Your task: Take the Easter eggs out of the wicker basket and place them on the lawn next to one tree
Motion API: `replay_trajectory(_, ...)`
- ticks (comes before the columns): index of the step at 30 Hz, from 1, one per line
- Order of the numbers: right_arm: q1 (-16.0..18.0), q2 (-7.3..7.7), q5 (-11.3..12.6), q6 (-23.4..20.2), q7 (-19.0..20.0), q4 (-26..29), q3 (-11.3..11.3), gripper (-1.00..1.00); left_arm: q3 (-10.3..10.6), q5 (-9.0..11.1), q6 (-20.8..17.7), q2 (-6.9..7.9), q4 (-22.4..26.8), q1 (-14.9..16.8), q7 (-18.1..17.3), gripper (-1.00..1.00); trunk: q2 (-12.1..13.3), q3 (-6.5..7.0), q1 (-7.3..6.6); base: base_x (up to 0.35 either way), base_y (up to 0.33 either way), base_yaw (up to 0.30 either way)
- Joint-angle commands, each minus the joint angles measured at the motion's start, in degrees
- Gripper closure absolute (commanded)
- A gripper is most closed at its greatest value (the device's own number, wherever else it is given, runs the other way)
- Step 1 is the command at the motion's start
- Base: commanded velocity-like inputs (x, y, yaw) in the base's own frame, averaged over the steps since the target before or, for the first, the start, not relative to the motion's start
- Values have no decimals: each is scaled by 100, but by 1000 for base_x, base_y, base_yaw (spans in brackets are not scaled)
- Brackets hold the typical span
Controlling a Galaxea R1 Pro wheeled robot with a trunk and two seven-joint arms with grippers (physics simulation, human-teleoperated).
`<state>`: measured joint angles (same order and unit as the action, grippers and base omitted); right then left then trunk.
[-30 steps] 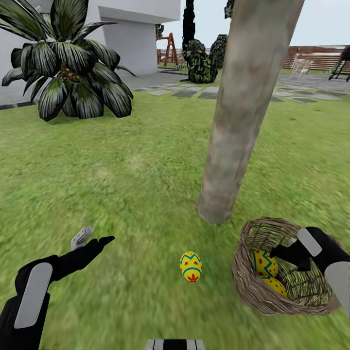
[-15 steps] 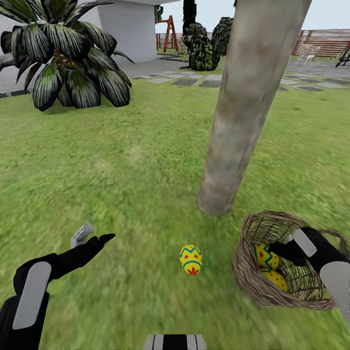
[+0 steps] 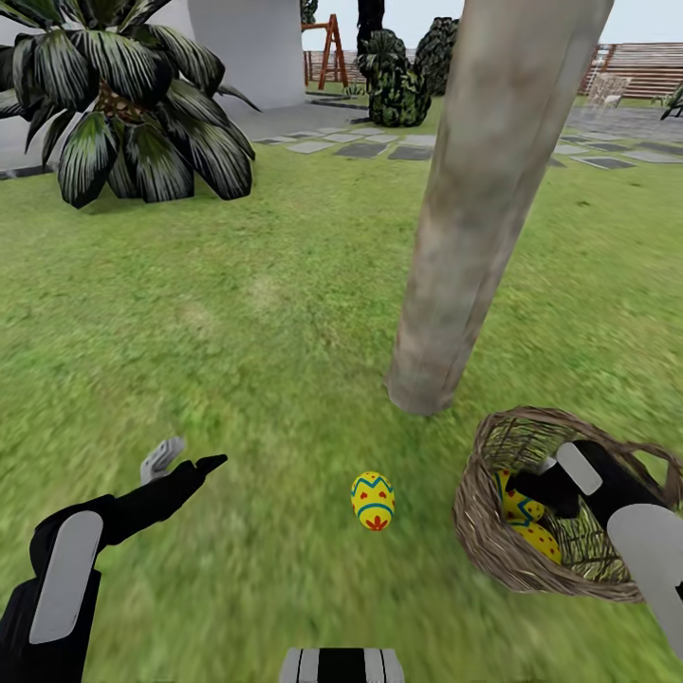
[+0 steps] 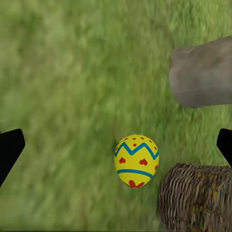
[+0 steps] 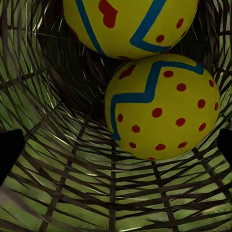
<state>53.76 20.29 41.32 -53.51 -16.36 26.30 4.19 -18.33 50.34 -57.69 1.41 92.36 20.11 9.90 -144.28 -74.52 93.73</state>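
One Easter egg (image 3: 373, 500) (image 4: 137, 161) lies on the lawn (image 3: 237, 332), a short way in front of the tree (image 3: 474, 218) trunk's foot. Right of it stands the wicker basket (image 3: 471, 531), holding two more eggs (image 3: 520, 503) (image 3: 543, 543). My right gripper (image 3: 533, 486) is open and reaches down inside the basket, just above those eggs. In the right wrist view the nearer egg (image 5: 162, 108) sits ahead between the spread fingertips (image 5: 9, 150), with the other egg (image 5: 130, 24) behind it. My left gripper (image 3: 185, 465) hovers open and empty over the grass, left of the lone egg.
A short palm (image 3: 133, 104) grows at the back left. Behind the lawn run paving stones (image 3: 360, 149), dark bushes (image 3: 398, 90), a wooden frame (image 3: 327, 52) and a slatted fence (image 3: 645, 71). Open grass spreads around the trunk's left side.
The right gripper has sunk deeper into the basket toward the eggs. The head view has tilted a little. The left arm and the egg on the grass have stayed put.
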Motion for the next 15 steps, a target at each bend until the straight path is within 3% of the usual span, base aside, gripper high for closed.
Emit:
replay_trajectory(1,3,8,56,-11,-42,7,45,-100,-4,65,-23,0,3,3,55,-100,-4,-27,1,0,0,0)
replay_trajectory(12,2,10,-28,42,-44,7,48,-100,5,65,-23,-1,2,2,55,-100,-18,-271,29,0,0,0)
replay_trajectory(14,3,10,-368,295,-43,7,47,-100,4,69,-23,0,2,2,55,-100,-18,-271,29,0,0,0)
replay_trajectory(15,3,10,-423,347,-43,7,47,-100,5,70,-23,-2,2,2,55,-100,-18,-271,29,0,0,0)
